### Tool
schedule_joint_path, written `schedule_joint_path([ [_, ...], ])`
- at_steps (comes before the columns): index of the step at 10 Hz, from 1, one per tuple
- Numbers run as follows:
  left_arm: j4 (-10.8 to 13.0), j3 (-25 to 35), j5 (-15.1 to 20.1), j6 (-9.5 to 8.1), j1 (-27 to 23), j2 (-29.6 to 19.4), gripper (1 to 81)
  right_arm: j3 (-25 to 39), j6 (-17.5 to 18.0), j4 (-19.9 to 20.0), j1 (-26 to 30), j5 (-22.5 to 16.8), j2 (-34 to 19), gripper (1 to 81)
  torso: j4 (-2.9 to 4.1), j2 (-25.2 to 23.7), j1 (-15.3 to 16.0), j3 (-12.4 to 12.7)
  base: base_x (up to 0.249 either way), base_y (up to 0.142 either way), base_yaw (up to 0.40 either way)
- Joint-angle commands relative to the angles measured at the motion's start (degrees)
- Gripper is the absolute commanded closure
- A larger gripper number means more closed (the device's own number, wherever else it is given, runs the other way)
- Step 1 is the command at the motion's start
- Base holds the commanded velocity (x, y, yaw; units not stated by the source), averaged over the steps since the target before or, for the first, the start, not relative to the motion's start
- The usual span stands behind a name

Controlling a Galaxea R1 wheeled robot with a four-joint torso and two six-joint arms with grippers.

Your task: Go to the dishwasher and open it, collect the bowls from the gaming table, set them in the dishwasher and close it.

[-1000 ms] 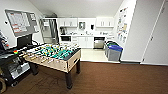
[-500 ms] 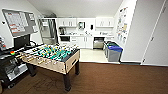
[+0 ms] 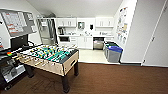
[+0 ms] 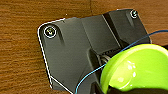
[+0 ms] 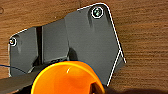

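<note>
Two bowls ride with the arms: a lime-green bowl (image 4: 136,68) at the left wrist and an orange bowl (image 5: 67,78) at the right, both above brown wood-look floor (image 4: 20,50); I cannot tell how either jaw stands. Ahead, from left: a dark cart (image 3: 10,70), a foosball table (image 3: 50,58) near, then the dishwasher (image 3: 98,43) under the far counter, and blue-lidded bins (image 3: 113,53) beside it.
</note>
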Motion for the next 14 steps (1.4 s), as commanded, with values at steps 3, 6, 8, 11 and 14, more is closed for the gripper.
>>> schedule_joint_path([
  [3, 0.7, 0.3, 2.2, 0.26, -2.7, -1.2, 81.1, -0.1, -0.1, -0.5, 3.0, -2.7, -0.4, 81.1, 0.00, 0.0, 0.0, 0.0, 0.096, -0.020, 0.000],
  [6, 0.7, 0.3, 2.2, 0.26, -2.7, -1.2, 81.1, -0.1, -0.1, -0.5, 3.0, -2.7, -0.4, 81.1, 0.00, 0.0, 0.0, 0.0, 0.096, 0.000, 0.000],
  [8, 0.7, 0.3, 2.2, 0.26, -2.7, -1.2, 81.1, -0.1, -0.1, -0.5, 3.0, -2.7, -0.4, 81.1, 0.00, 0.0, 0.0, 0.0, 0.096, 0.000, 0.000],
  [11, 0.7, 0.3, 2.2, 0.26, -2.7, -1.2, 81.1, -0.5, -0.1, -0.5, 3.0, -2.7, -0.3, 81.1, 0.00, 0.0, 0.0, 0.0, 0.096, 0.000, 0.000],
  [14, 0.7, 0.3, 2.1, 0.26, -2.5, -1.2, 81.1, -0.5, -0.1, -0.5, 3.1, -2.7, -0.3, 81.1, 0.00, 0.0, 0.0, 0.0, 0.096, 0.000, 0.000],
])
